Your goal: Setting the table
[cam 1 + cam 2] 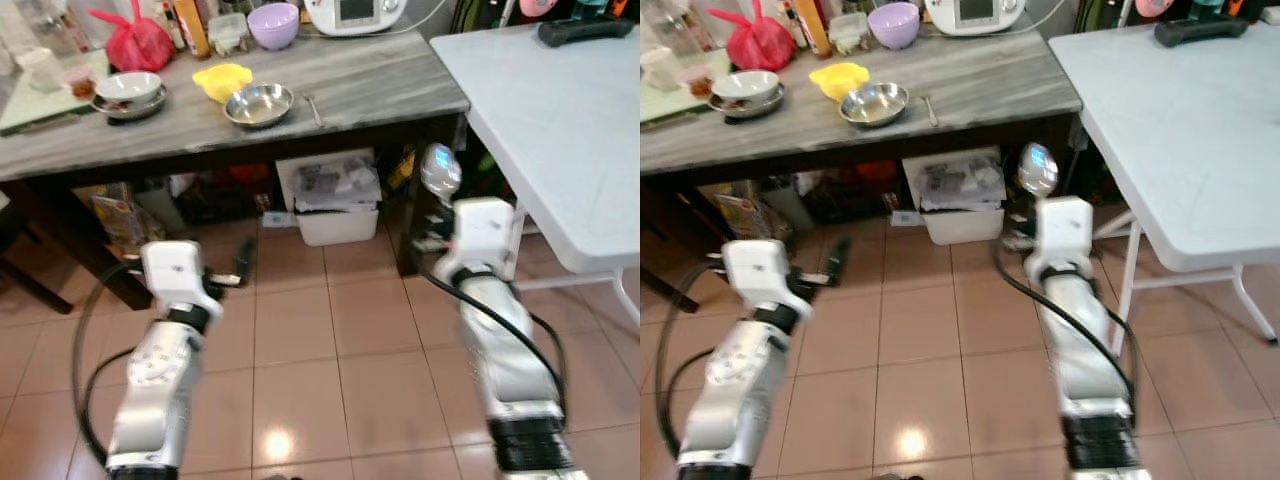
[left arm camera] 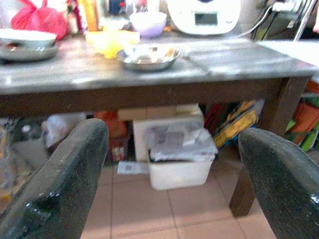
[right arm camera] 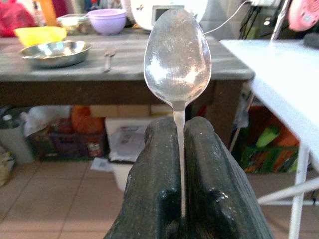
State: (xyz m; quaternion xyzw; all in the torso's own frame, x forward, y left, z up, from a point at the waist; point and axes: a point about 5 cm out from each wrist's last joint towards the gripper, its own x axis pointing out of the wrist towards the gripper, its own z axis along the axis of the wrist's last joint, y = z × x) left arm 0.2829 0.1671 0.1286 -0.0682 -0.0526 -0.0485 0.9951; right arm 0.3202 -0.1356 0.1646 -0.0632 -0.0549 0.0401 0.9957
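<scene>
Upright, the shiny spoon (image 3: 177, 59) catches window light.

Spoon (image 3: 176, 59): polished metal, mirror-bright bowl. Right pincer (image 3: 180, 164) fingers: matt black, slightly grainy rubbery look. Steel bowl (image 1: 259, 103): shiny metal. Grey table (image 1: 380, 85): streaked wood-grain top, dull finish, dark wood legs. White table (image 1: 560, 120): smooth matt plastic-looking top. Floor (image 1: 350, 380): glossy tile, glare spot. Red bag (image 1: 130, 40): thin, crinkled plastic.

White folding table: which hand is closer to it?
Right. The right hand, holding a spoon, is beside the white folding table; the left hand is lower, well off to the left.
</scene>
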